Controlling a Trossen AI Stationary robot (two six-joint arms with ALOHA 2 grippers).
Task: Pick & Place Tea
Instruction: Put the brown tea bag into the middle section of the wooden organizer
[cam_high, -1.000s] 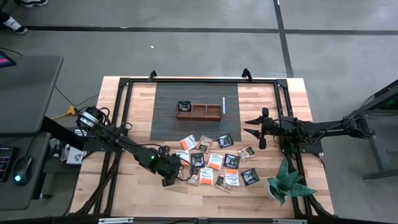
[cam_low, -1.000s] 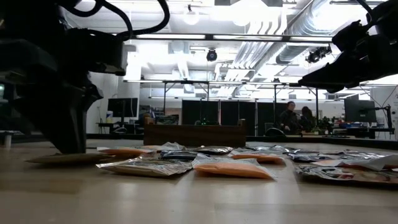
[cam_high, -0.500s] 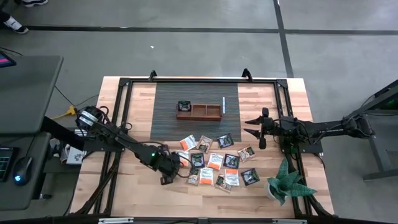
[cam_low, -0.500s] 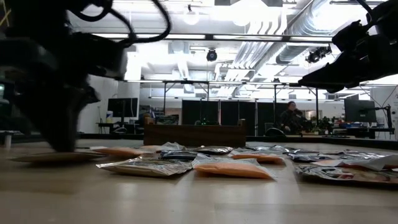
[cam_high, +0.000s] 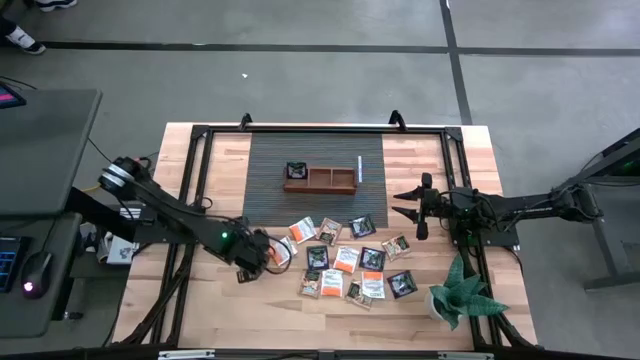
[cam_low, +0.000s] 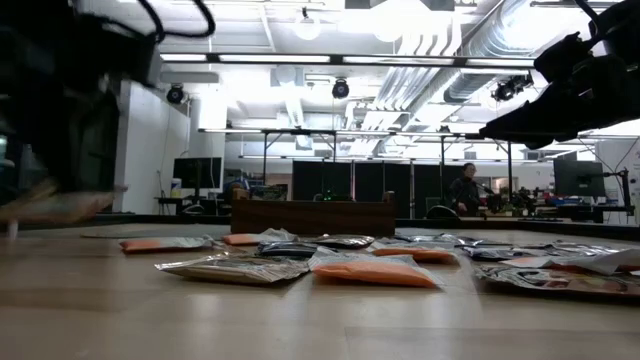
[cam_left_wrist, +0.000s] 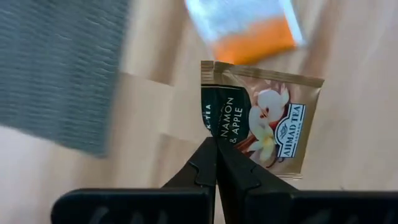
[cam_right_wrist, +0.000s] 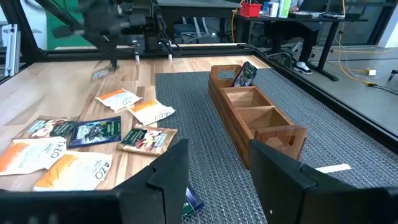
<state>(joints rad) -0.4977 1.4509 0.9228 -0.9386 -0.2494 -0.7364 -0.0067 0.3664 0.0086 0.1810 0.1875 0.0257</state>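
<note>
Several tea sachets (cam_high: 345, 262), orange-and-white, dark and beige, lie flat on the wood at mid-table. Left of them, my left gripper (cam_high: 265, 254) is shut on a dark-green-and-beige sachet (cam_left_wrist: 261, 121) above the table; it also shows in the low view (cam_low: 55, 205). The brown wooden tray (cam_high: 320, 180) stands on a grey mat (cam_high: 270, 170) at the far side. One dark sachet (cam_right_wrist: 244, 73) leans upright in the tray's left compartment. My right gripper (cam_high: 410, 210) hangs open over the table's right part, holding nothing. My left gripper pinches the sachet's dark-green edge (cam_left_wrist: 210, 127) between its two shut fingers. They come from above, pointing steeply down. The sachet is lifted clear of the table and juts out from the fingertips, nearly flat.
A small potted plant (cam_high: 460, 295) stands at the near right corner. A white strip (cam_high: 357, 167) lies on the mat beside the tray's right end. A black frame (cam_high: 200, 140) runs around the tabletop. Bare wood lies left of the sachets (cam_high: 200, 290).
My left gripper has risen from the left edge of the sachets and gone toward the table's left edge. The sachet that lay flat under it on the wood is now lifted clear. The other sachets have stayed where they were, except the leftmost orange-and-white one, which has shifted left.
</note>
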